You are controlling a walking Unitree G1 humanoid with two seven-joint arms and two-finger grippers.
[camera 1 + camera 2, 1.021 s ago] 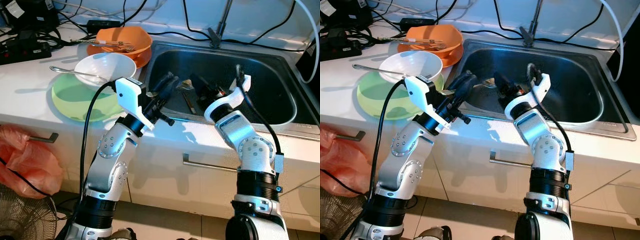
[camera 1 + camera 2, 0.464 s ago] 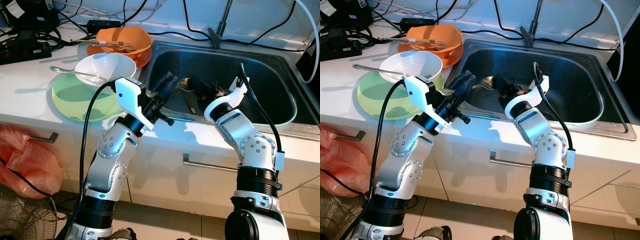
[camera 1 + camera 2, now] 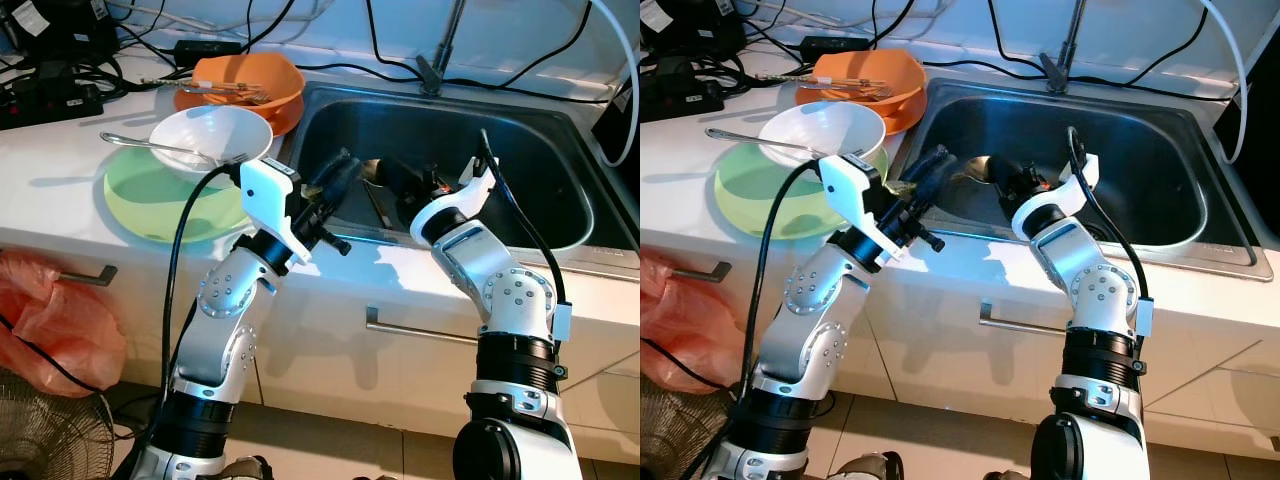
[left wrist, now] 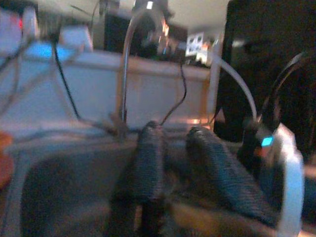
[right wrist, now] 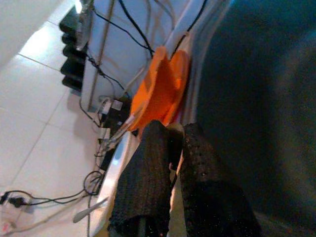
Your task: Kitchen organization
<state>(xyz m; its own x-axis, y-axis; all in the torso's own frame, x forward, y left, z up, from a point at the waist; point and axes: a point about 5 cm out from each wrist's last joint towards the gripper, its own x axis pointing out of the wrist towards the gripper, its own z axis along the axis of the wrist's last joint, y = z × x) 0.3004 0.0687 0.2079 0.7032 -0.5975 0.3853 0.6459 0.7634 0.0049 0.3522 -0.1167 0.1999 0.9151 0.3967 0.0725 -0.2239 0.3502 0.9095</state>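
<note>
My right gripper [image 3: 388,172] reaches over the steel sink [image 3: 540,150] and is shut on a tan spoon [image 3: 975,167]. The spoon shows between its fingers [image 5: 148,168] in the right wrist view. The spoon's bowl points toward my left gripper [image 3: 338,172], which hovers at the sink's left edge, its fingers [image 4: 150,163] a little apart with a yellowish thing between them. A dark utensil [image 3: 376,206] lies on the sink floor below both grippers.
On the counter to the left are a white bowl [image 3: 210,135] with a spoon [image 3: 140,143] on a green plate [image 3: 150,205], and an orange bowl [image 3: 250,80] holding utensils. Cables and a power strip [image 3: 50,100] lie behind. The faucet [image 3: 440,50] stands at the sink's back.
My right gripper has stayed in place, holding the spoon. My left arm has shifted slightly right, closer to the spoon's bowl.
</note>
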